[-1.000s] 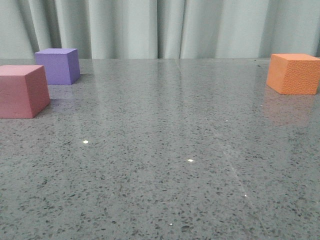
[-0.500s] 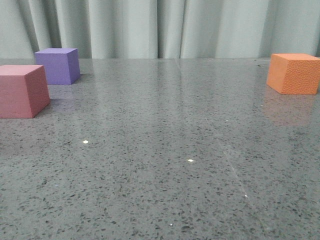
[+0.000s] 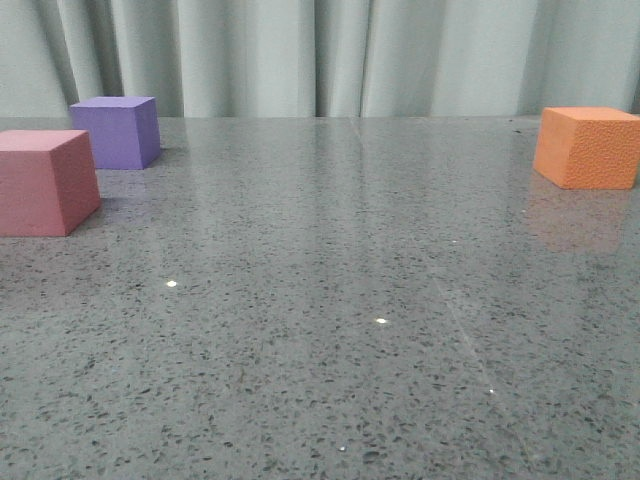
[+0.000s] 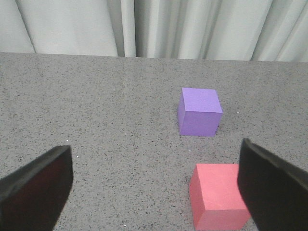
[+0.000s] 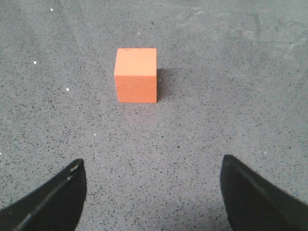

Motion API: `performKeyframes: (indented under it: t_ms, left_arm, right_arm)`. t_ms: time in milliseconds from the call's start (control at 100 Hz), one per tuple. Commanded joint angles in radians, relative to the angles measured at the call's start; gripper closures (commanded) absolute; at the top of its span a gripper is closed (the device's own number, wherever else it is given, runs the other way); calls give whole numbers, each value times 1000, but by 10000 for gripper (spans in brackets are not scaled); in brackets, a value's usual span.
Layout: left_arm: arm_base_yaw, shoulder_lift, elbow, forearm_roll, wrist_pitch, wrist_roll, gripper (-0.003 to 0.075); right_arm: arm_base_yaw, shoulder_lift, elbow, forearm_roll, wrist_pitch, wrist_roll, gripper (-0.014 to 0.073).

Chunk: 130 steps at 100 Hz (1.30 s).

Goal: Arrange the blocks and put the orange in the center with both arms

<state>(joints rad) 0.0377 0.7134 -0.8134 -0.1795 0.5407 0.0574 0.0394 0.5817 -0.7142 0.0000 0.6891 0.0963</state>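
A: How do the left gripper and its jaws stand?
B: Spread wide, holding nothing. The pink-red cube sits on the surface well below and ahead of them; it only looks close to one finger, and they do not touch. The purple cube lies just past it, apart from it.

A: And the right gripper?
B: Jaws wide apart too, empty, clear of everything. The orange cube rests on the speckled grey surface ahead of them, a little toward one finger.

A: Any writing?
B: No readable label on any cube.

A: Beyond that?
B: Pale curtains behind.
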Motion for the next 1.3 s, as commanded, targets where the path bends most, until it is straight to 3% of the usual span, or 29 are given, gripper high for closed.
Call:
performKeyframes:
  t_ms: [0,240,340,1020,1289]
  left_arm:
    - [2,3,-36,-18,-74,-1,29]
    - [2,3,-35,-18,-81,-1,82]
    - [2,3,-35,-18,-81,-1,102]
    - [2,3,-35,-18,-81,-1,124]
    - [2,3,-35,-18,-81,-1,124]
  right_arm:
    - [-6,8,-39,-6,-55,-7,5]
    - [-6,11,-46,0,-62,-7,5]
    - [-6,70,-95,0,5,-7,5]
    - [-6,811,-783,105,394,-7,5]
    - [-6,1033,-992,105,477,-5,5]
